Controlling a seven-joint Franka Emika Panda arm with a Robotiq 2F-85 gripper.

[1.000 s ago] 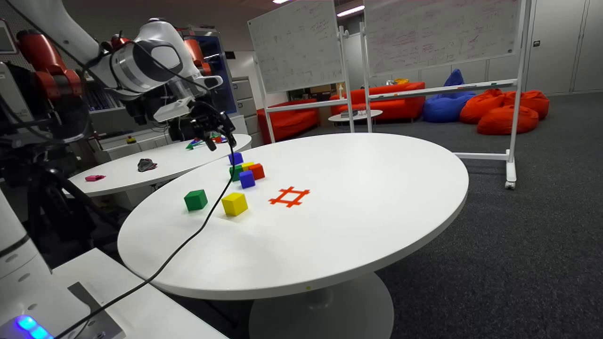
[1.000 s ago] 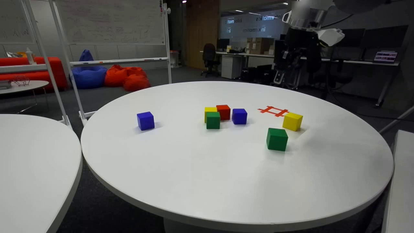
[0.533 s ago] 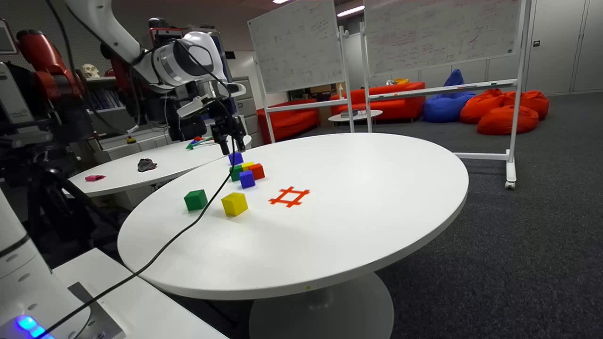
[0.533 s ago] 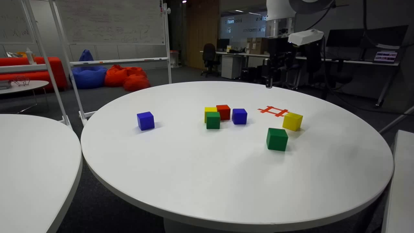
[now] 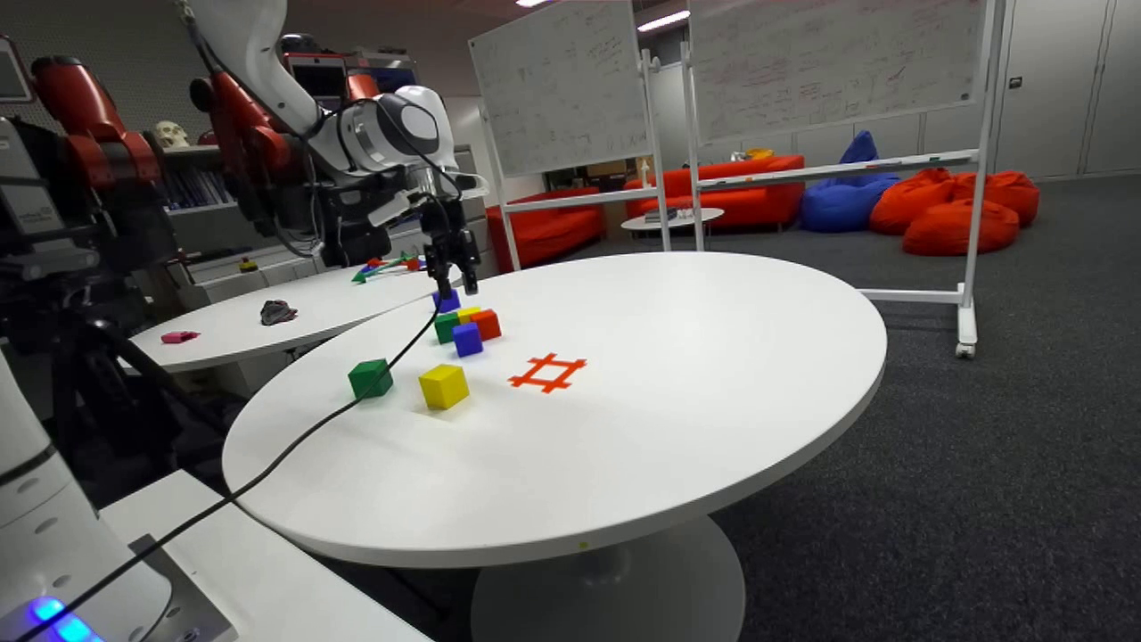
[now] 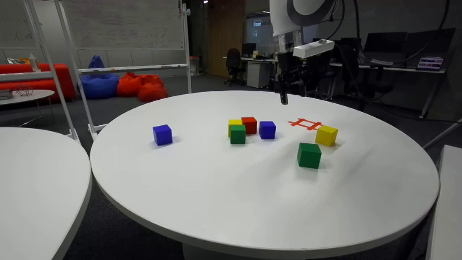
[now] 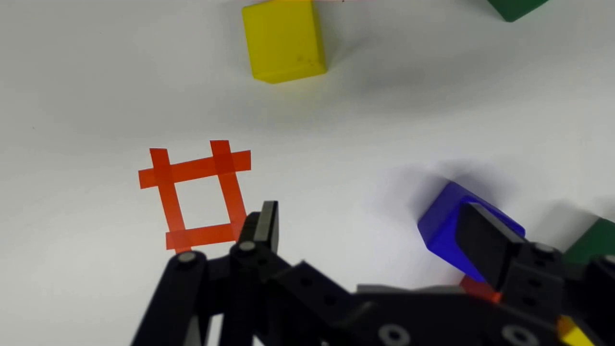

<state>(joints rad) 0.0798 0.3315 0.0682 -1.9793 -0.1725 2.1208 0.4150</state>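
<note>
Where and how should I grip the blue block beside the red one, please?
I'd come straight down onto the blue block and grip two opposite flat sides clear of the red block; it sits askew to the open gripper in the wrist view, so turn first.

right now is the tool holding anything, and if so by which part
Nothing is held: the tool is open above the table, its fingers apart with nothing between them. In the wrist view, one finger merely hides part of a blue block.
</note>
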